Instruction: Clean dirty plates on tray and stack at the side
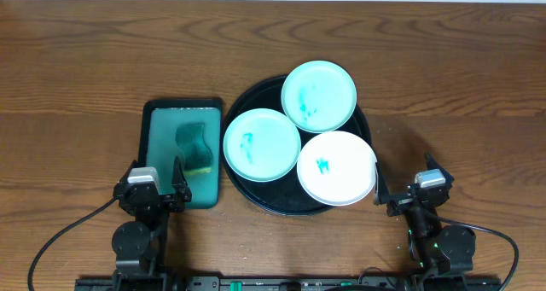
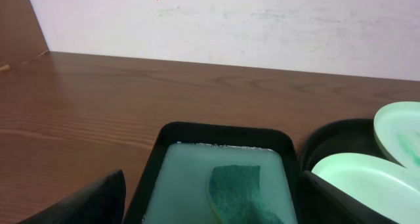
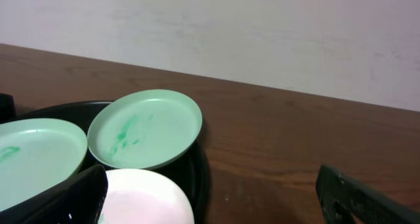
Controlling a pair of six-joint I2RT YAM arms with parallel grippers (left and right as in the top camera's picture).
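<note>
- While both arms rest at the near edge of the wooden table (image 1: 85,61), all three dirty plates lie side by side on the round black tray (image 1: 252,99), none stacked on another.
- One mint plate (image 1: 318,96) sits at the far side of the tray, its edge reaching over the far rim. A faint teal smear marks its middle.
- A second mint plate (image 1: 261,144) lies on the tray's left side and pokes slightly past the rim towards the teal rectangular tray (image 1: 162,125). It carries a small teal smear left of centre.
- A white plate (image 1: 336,167) lies at the near right, hanging over the rim on that side, with a small teal mark near its middle.
- Where the three plates' edges come together, I cannot tell whether they touch or overlap.
- Just left of the black tray, the rectangular tray holds a dark green sponge (image 1: 194,148), which lies towards its right side.
- At the near end of the rectangular tray, the left gripper (image 1: 156,170) has its jaws spread wide and grips nothing.
- Just beside the white plate's right edge, the right gripper (image 1: 405,178) also stands with jaws wide apart and empty.
</note>
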